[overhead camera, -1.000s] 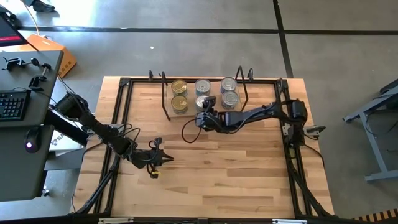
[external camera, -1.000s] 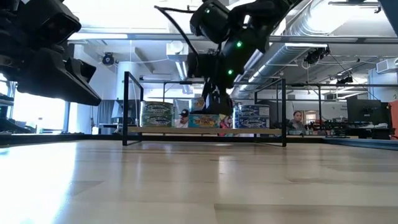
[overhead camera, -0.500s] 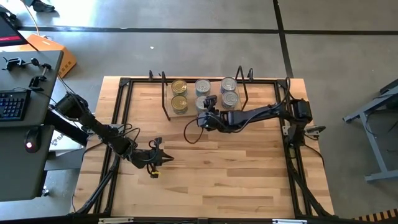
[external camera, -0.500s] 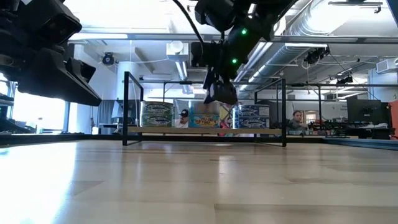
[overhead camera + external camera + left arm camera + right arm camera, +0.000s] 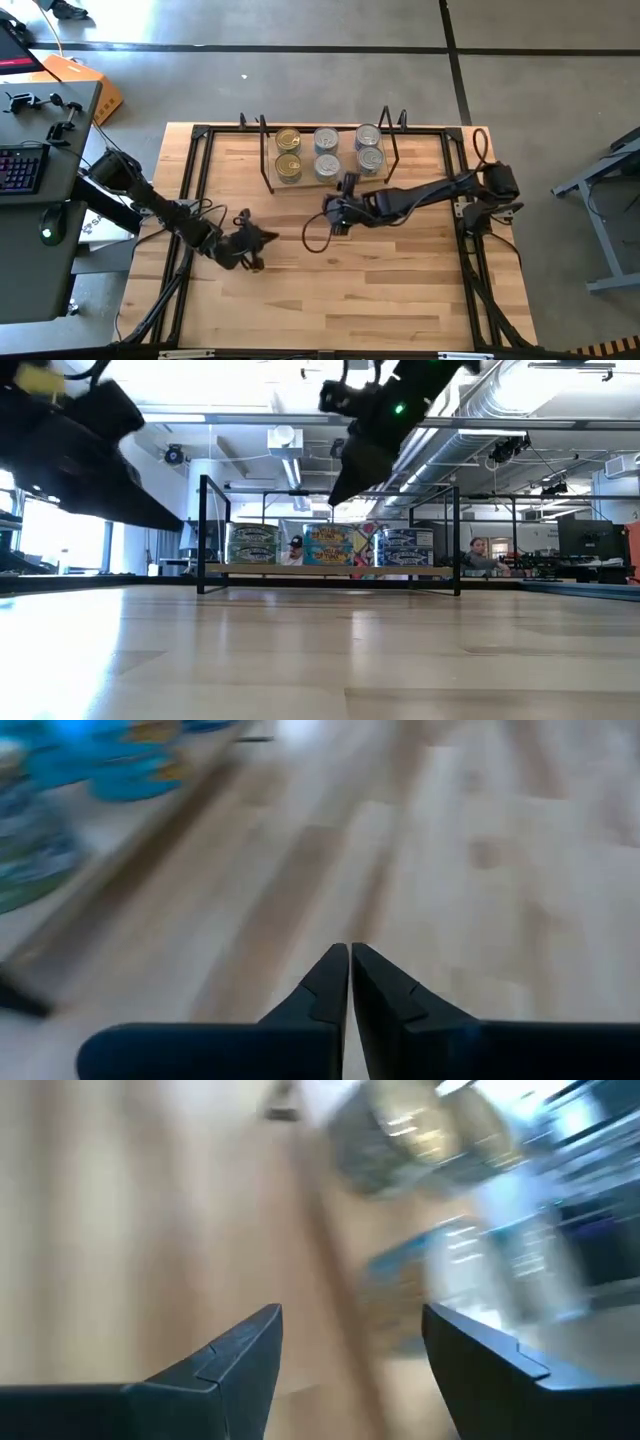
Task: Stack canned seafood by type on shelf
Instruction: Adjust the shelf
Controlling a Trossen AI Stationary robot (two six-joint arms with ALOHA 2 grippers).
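The shelf (image 5: 306, 180) stands at the table's far middle and carries the canned seafood in three groups: gold lids (image 5: 288, 153) on the left, silver lids (image 5: 326, 152) in the middle, silver lids (image 5: 369, 147) on the right. In the low view they are three short stacks (image 5: 338, 546) on the shelf board (image 5: 330, 569). My right gripper (image 5: 347, 184) is open and empty. It hovers just near of the middle stack and above it (image 5: 342, 488), fingers apart (image 5: 352, 1315). My left gripper (image 5: 260, 238) is shut and empty (image 5: 349, 952), over the bare table left of centre.
A black metal frame (image 5: 200, 135) edges the wooden tabletop. A cable loop (image 5: 315, 235) hangs from my right arm over the table's middle. Off the table's left are a desk with a keyboard (image 5: 20, 165) and an orange box (image 5: 95, 85). A person (image 5: 478, 552) sits far behind.
My right gripper has risen off the middle stack and drawn back toward the table's near edge, leaving the tins standing on the shelf. My left gripper has turned toward the shelf, shifting slightly toward the far edge.
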